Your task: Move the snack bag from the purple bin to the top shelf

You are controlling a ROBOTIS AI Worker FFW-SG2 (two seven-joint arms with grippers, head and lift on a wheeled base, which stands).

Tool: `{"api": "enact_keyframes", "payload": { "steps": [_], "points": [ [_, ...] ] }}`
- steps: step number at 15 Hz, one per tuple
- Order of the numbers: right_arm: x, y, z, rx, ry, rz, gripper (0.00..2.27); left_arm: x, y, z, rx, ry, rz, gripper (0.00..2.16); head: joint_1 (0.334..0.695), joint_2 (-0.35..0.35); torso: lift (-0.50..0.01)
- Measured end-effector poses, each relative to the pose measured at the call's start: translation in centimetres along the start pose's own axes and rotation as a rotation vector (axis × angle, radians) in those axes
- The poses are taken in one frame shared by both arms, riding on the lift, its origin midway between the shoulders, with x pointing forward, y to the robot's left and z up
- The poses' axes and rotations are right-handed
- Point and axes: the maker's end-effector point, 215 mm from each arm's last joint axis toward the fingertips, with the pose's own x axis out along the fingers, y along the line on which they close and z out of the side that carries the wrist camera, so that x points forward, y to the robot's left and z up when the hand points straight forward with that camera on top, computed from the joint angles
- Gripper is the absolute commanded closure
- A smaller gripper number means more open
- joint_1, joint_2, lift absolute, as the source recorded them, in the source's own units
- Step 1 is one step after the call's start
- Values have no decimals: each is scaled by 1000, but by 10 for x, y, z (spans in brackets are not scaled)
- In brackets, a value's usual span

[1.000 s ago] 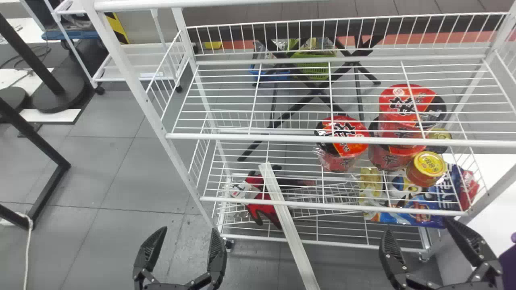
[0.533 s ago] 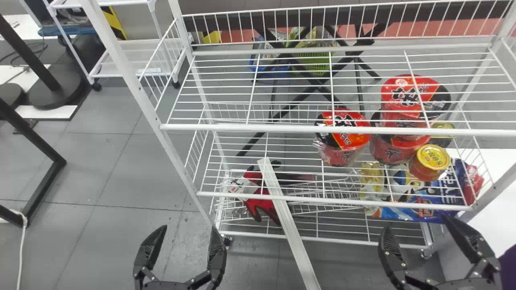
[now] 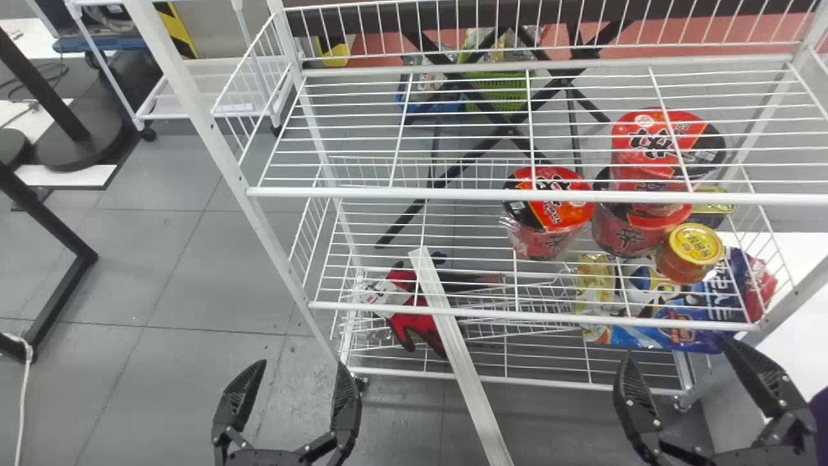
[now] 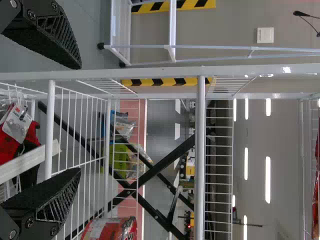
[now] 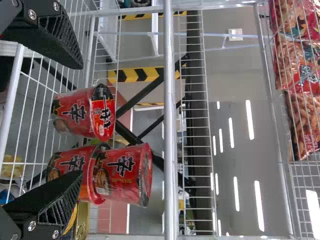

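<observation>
Across the front of the rack (image 3: 453, 314), low down, both grippers hung with nothing in them — the left gripper (image 3: 299, 364) near the rack's left corner, the right gripper (image 3: 679, 349) near its right one, each with its two fingers spread wide. Off to the right of the rack, past the white table (image 3: 799, 343), a purple edge (image 3: 820, 421) showed, most likely the rim of the purple bin. By the task the snack bag lay in there, so its place had to be judged from the bin: out to the right of the right gripper and on the near side of the rack. That made the right arm the nearer one by far. Which way the bag's long axis ran could not be told, so the wrist's turn would have to wait for a clearer look. The pick seemed the step in hand, and it asked for a swing outward, away from the rack, then a drop from above. The carry would go back and up — to the rack's high shelf (image 5: 285, 185), probably the top shelf meant, where red bags (image 5: 302, 65) sat. A wide swing low down might knock the rack's right post.
</observation>
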Motion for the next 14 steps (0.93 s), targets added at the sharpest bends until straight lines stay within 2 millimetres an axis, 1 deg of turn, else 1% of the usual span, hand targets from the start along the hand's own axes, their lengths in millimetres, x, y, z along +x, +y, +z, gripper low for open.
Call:
{"api": "enact_keyframes", "payload": {
  "steps": [4, 7, 8, 10, 11, 12, 13, 14],
  "points": [
    [0, 0, 0, 0, -2, 4, 12, 1, 0, -1, 0, 2, 0, 80, 695, 113, -452],
    [-8, 11, 0, -38, 0, 47, 12, 1, 0, -1, 0, 2, 1, 80, 695, 131, -452],
    [-10, 10, 2, -39, -5, 37, 12, 1, 0, -1, 0, 2, 1, 80, 695, 131, -452],
    [-10, -5, 6, -10, 13, -7, 12, -1, 0, -2, 1, 5, 4, 83, 695, 111, -452],
    [-11, -19, 11, 7, 40, -34, 19, -2, 1, -2, 2, 6, 6, 83, 695, 92, -452],
    [-13, -36, 20, 16, 62, -60, 22, -2, 1, -2, 2, 6, 6, 83, 695, 72, -452],
    [-16, -52, 30, 21, 74, -82, 22, -3, 1, -3, 3, 7, 6, 83, 695, 16, -452],
    [-21, -72, 45, 26, 79, -102, 22, -2, 1, -4, 4, 6, 5, 83, 695, -13, -452]
  ]
}}
